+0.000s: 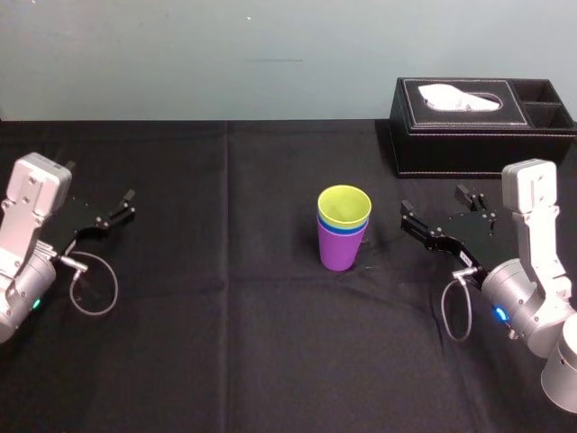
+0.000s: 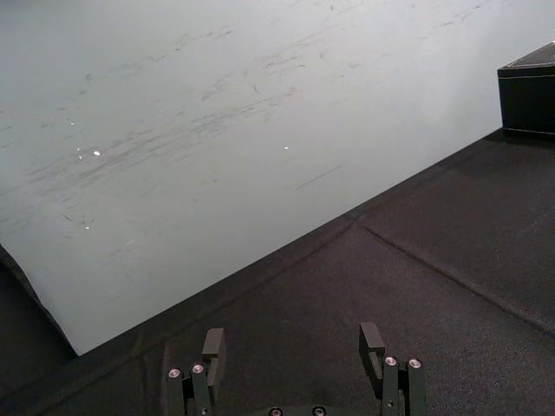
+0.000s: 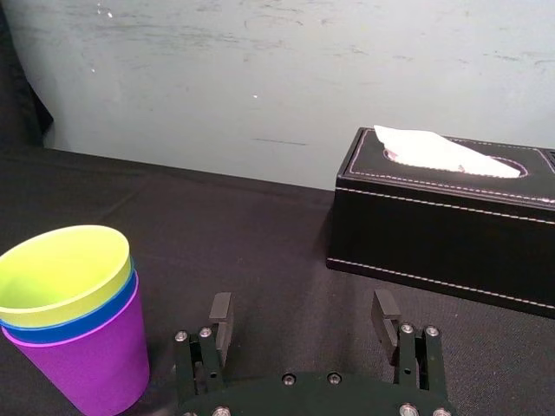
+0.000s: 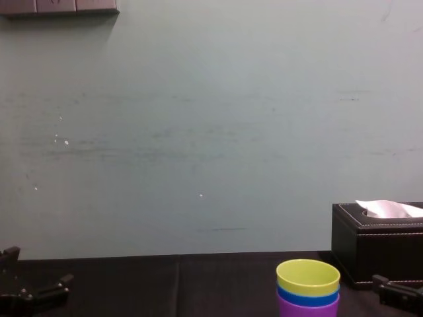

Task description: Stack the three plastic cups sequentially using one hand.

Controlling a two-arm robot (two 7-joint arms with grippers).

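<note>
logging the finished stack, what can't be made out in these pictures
- Blue cup: head view, body hidden inside purple cup.
- Yellow-green cup: body hidden inside the blue.
- Purple cup's base: chest view, cut by bottom edge.
- Tissue box: head view, cut by right edge.

Both the left arm (image 1: 32,234) and right arm (image 1: 532,262) are silver-grey, each trailing a looped grey cable (image 1: 95,293). The left tool (image 2: 292,336) and right tool (image 3: 303,302) are black with silver screws (image 3: 180,335).

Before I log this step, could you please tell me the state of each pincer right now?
Left pincer: open, empty.
Right pincer: open, empty, beside the cups.
</note>
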